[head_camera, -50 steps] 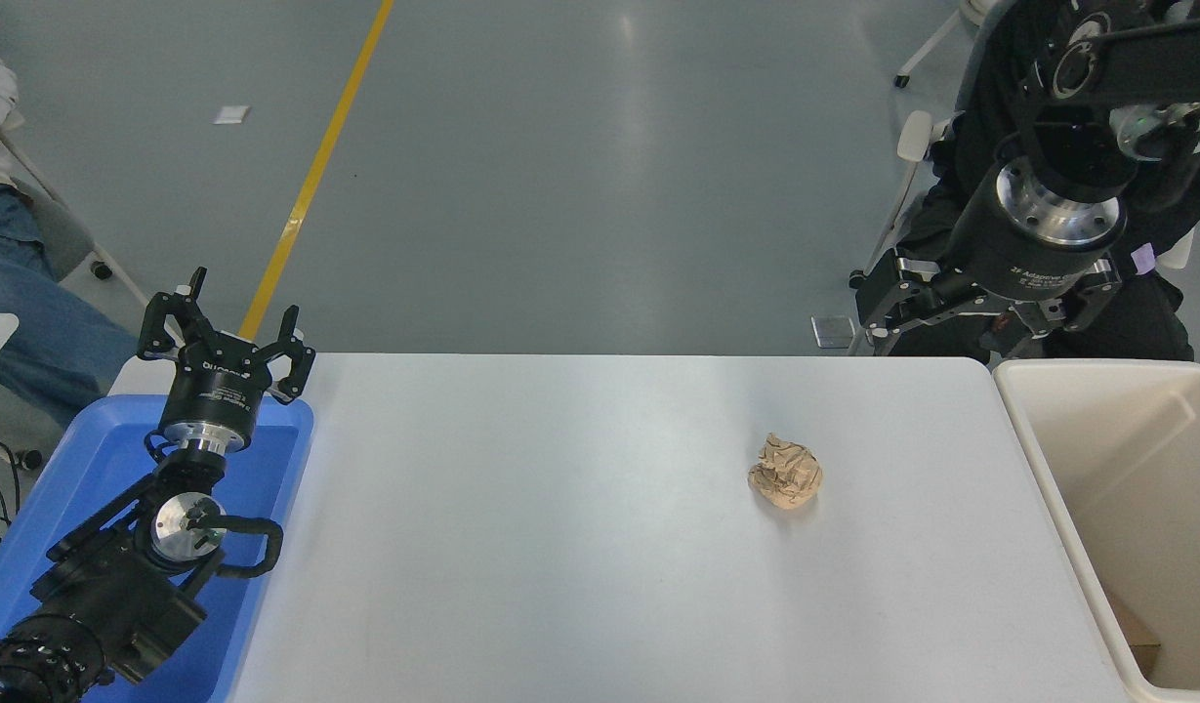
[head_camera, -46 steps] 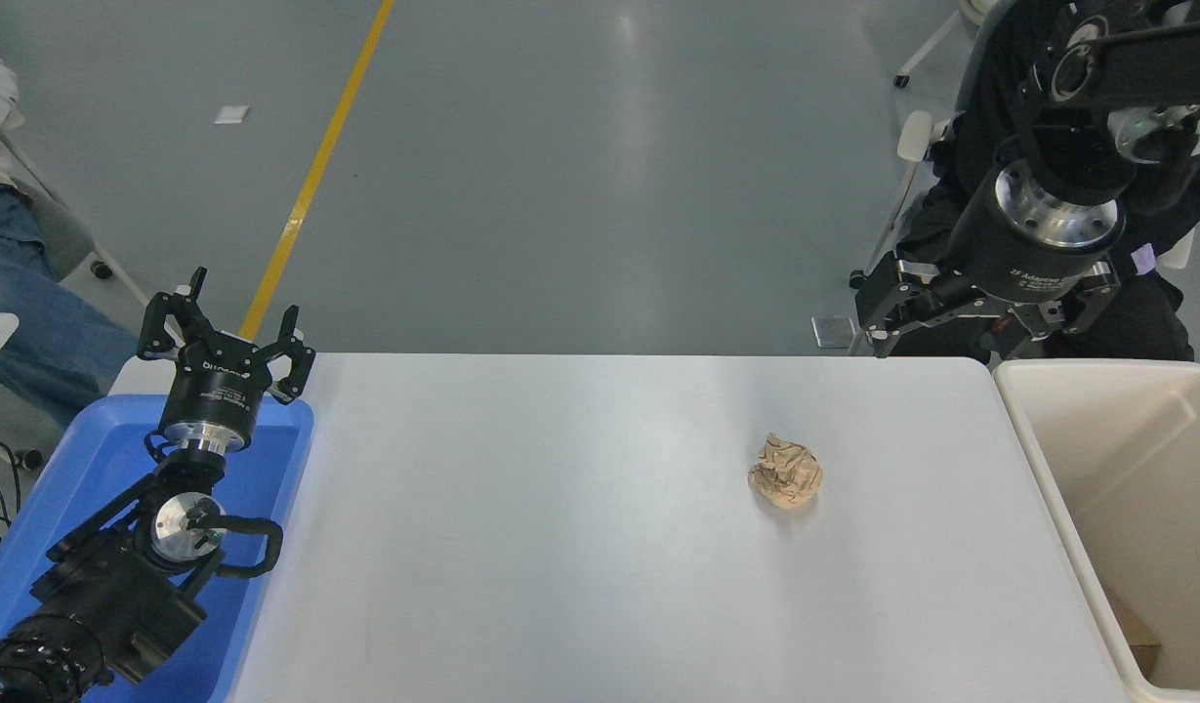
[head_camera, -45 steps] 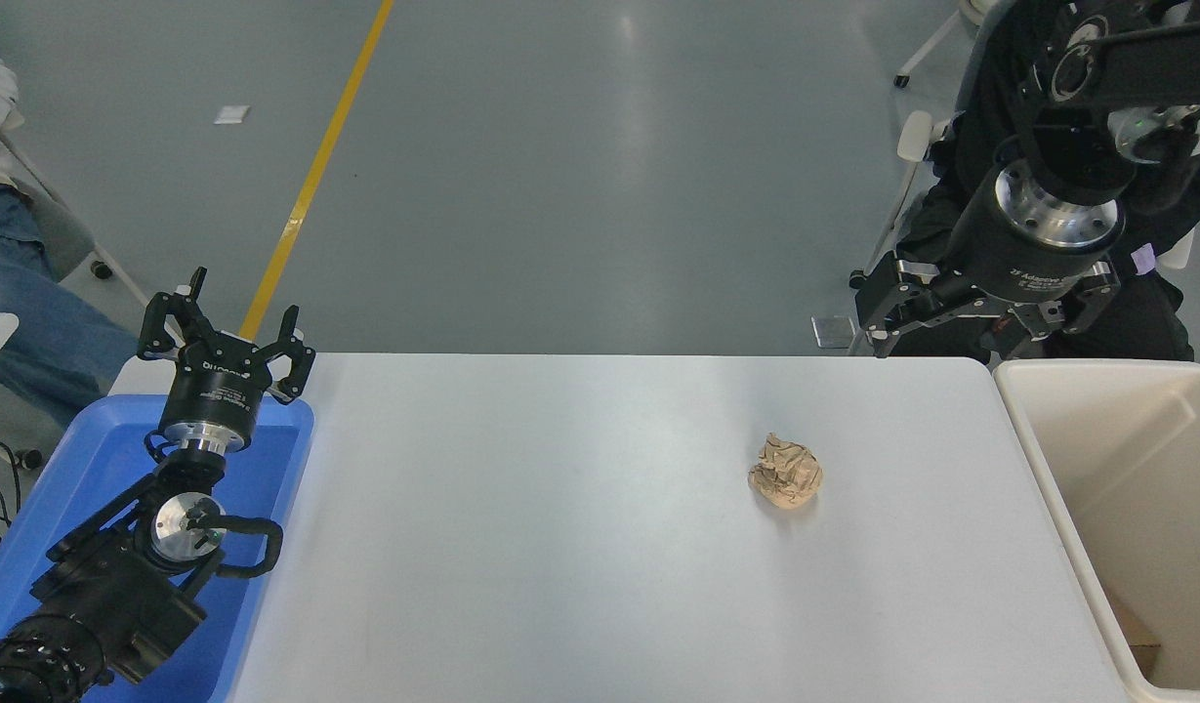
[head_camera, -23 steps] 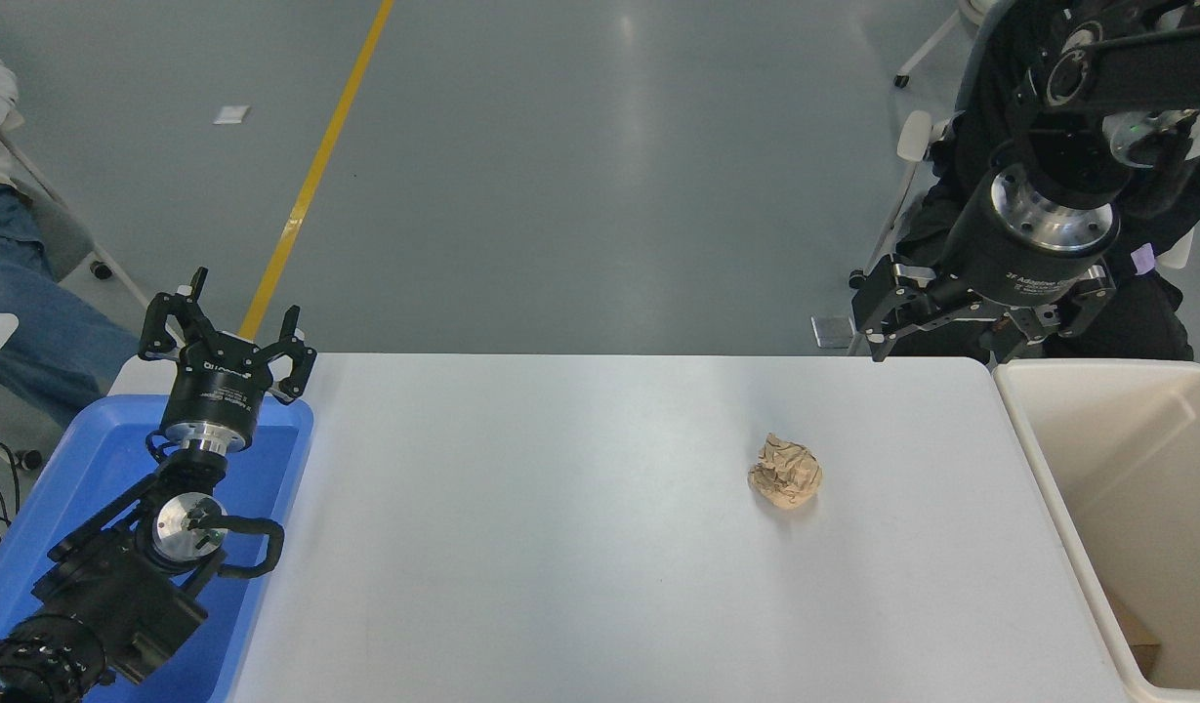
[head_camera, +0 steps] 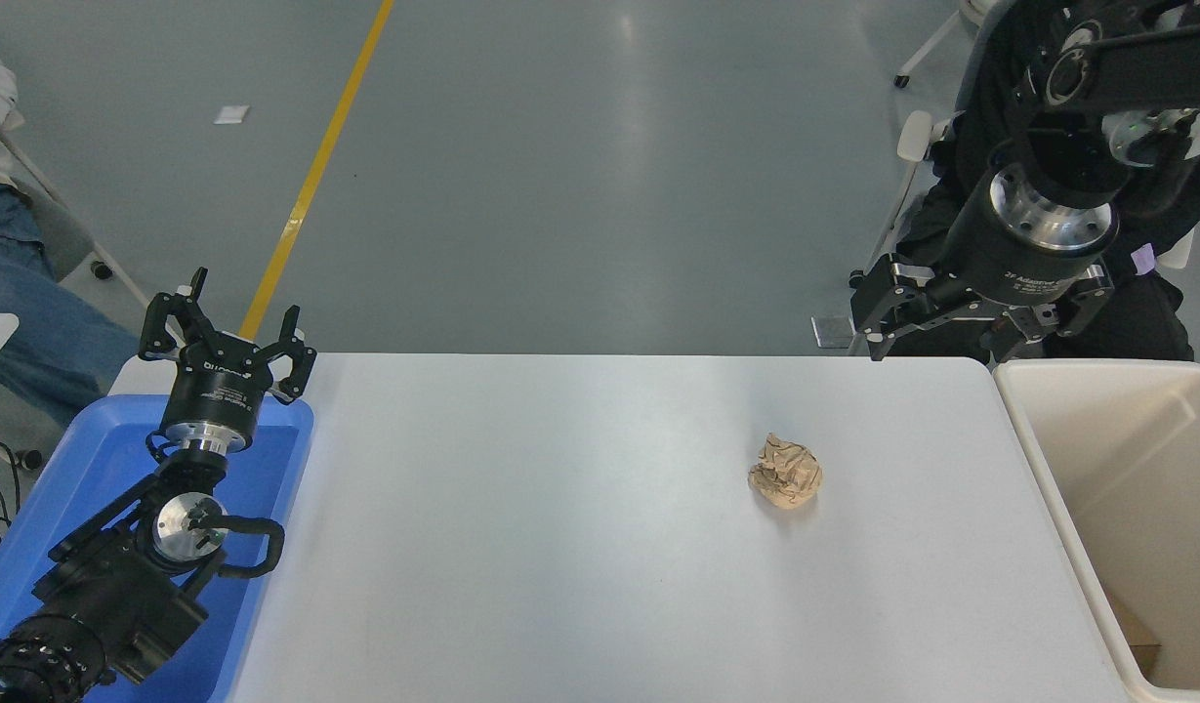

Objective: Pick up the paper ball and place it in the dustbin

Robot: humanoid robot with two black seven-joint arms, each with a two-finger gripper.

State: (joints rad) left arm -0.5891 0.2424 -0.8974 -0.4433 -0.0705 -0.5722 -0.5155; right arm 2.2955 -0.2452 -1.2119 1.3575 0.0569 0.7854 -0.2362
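Note:
A wrinkly tan-brown paper ball (head_camera: 785,473) lies on the white table (head_camera: 560,547), right of its middle. The cream-beige dustbin (head_camera: 1034,430) stands at the table's right end, with a bit of brown at its bottom. My right gripper (head_camera: 971,332) hangs open and empty high above the table's far right corner, beyond the ball and left of the bin's far rim. My left gripper (head_camera: 230,327) is open and empty, parked over the blue tray at the lower left.
A shallow bright-blue tray (head_camera: 92,469) lies under the left arm at the table's left end. A person in jeans (head_camera: 33,312) sits at the far left. A dark figure and chair legs (head_camera: 912,156) stand behind the right arm.
My right gripper has stayed still. The paper ball and the left arm have not moved.

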